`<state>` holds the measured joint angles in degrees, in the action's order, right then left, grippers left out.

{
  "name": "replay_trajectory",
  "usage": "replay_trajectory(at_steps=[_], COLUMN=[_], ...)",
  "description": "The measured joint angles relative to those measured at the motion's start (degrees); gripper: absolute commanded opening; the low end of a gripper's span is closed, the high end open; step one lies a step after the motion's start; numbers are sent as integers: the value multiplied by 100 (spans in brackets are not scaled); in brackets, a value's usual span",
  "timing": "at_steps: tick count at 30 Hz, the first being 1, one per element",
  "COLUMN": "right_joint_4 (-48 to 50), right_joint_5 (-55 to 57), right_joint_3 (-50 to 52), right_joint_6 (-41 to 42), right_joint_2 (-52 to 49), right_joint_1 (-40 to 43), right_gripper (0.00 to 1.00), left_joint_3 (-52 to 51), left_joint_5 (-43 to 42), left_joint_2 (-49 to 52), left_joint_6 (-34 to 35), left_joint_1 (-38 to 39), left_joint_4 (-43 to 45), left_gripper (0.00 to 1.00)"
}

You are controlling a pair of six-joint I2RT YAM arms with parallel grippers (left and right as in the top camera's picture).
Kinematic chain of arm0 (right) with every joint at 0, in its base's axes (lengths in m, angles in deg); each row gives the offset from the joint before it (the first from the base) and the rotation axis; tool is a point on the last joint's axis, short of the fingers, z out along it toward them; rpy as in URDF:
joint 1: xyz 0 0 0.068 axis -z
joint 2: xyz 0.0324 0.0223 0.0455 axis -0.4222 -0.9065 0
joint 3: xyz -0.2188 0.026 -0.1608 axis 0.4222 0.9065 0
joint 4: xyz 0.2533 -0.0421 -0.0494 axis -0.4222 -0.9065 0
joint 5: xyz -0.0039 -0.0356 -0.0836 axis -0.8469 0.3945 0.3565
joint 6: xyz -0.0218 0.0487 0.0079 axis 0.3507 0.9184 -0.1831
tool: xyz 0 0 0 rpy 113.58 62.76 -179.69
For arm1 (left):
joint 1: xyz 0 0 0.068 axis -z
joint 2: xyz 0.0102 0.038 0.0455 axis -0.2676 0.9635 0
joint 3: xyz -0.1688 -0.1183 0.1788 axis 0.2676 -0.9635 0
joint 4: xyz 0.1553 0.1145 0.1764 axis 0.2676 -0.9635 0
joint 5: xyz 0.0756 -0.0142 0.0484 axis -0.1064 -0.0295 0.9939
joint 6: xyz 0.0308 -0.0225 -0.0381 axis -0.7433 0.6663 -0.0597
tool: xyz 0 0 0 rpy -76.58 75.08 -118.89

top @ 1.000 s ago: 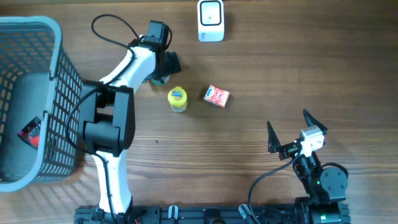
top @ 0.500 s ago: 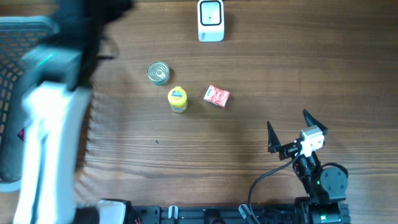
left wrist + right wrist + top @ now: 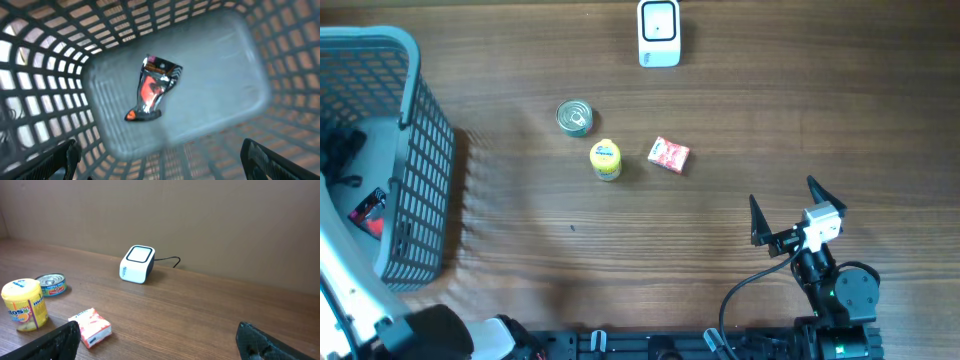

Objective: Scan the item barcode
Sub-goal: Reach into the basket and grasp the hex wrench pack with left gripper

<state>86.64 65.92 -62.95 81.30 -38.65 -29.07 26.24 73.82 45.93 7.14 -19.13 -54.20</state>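
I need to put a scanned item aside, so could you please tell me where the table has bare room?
The widest bare wood lies right of the red packet, between the scanner and the right gripper. Another patch runs from the basket to the yellow jar, toward the near edge. Crowded: tin can, jar and packet, mid-table.

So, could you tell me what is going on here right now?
The left gripper hangs open over the grey basket, looking down at a red and black packet on its floor, nothing held. A tin can, yellow jar and red pack sit near the white scanner. The right gripper is open and empty, apart from them.
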Motion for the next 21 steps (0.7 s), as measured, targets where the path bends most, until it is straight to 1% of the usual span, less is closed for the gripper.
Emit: replay_trajectory(at_steps=[1, 8, 13, 16, 18, 21], right_joint_4=[-2, -2, -2, -2, -2, -2], right_joint_5=[-2, -2, -2, -2, -2, -2], right_joint_3=[0, 0, 0, 0, 0, 0], right_joint_6=[0, 0, 0, 0, 0, 0], right_joint_2=[0, 0, 0, 0, 0, 0], right_joint_1=[0, 0, 0, 0, 0, 0], right_gripper=[100, 100, 100, 100, 100, 100], left_joint_3=[-111, -2063, -3362, -3512, -3580, -3801], left_joint_5=[-22, -107, -168, -214, -229, -240], left_joint_2=[37, 107, 122, -33, -107, -33], left_joint_6=[-2, -20, -57, -61, -68, -76], left_joint_1=[-28, -35, -39, -61, -175, -588], left_joint_4=[63, 1985, 2988, 3359, 3425, 3576], left_gripper=[100, 100, 100, 100, 100, 100])
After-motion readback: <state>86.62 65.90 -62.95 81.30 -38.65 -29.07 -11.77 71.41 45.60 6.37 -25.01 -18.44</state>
